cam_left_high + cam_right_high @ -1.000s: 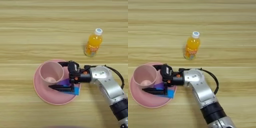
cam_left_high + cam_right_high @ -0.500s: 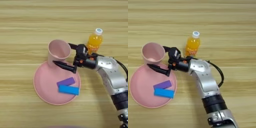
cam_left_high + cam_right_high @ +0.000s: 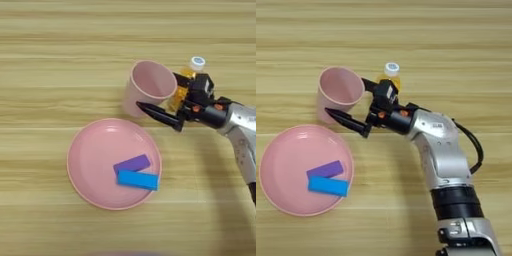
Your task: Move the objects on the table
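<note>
While the pincer (image 3: 356, 107) grips the pink cup (image 3: 339, 92) around its side just beyond the plate (image 3: 286, 200) (blue block (image 3: 328, 186) and purple block (image 3: 325, 169) lie inside), the cup is mid-transfer over the bench (image 3: 456, 50), needing a clear spot short of the bottle (image 3: 390, 72).

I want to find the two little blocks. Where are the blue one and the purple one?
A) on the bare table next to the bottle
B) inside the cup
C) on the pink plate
C: the purple block and the blue block lie side by side on the pink plate, while the cup sits off the plate.
</note>
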Robot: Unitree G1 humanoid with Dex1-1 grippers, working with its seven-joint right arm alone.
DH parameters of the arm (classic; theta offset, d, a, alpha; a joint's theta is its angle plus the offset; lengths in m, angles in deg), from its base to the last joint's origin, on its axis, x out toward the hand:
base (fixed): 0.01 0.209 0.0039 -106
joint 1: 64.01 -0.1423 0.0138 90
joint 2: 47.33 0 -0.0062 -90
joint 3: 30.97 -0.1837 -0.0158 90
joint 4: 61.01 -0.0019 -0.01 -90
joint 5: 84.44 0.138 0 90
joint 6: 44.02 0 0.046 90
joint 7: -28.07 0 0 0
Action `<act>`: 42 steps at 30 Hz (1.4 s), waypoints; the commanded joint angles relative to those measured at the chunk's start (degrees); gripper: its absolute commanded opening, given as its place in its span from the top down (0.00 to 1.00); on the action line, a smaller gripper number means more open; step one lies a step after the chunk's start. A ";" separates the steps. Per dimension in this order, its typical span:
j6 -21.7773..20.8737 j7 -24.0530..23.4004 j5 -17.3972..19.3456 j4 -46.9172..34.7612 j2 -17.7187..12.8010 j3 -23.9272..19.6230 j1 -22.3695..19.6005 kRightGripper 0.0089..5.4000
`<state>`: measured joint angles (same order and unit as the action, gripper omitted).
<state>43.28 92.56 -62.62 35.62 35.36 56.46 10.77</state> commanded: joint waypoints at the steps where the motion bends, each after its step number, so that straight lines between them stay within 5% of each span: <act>1: -0.53 -1.44 0.87 -0.52 -3.99 -3.64 -2.93 0.19; 8: -3.28 -3.05 -2.28 9.39 -3.72 -3.92 -4.09 0.19; 17: -6.44 0.98 -2.04 20.73 -6.47 -5.79 -5.14 0.19; 40: -9.78 5.20 -3.70 26.50 -11.05 -7.38 -5.00 0.19; 42: -9.99 5.20 -3.92 26.69 -11.00 -7.27 -4.94 0.12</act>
<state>35.01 99.20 -66.34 64.23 27.32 50.54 9.56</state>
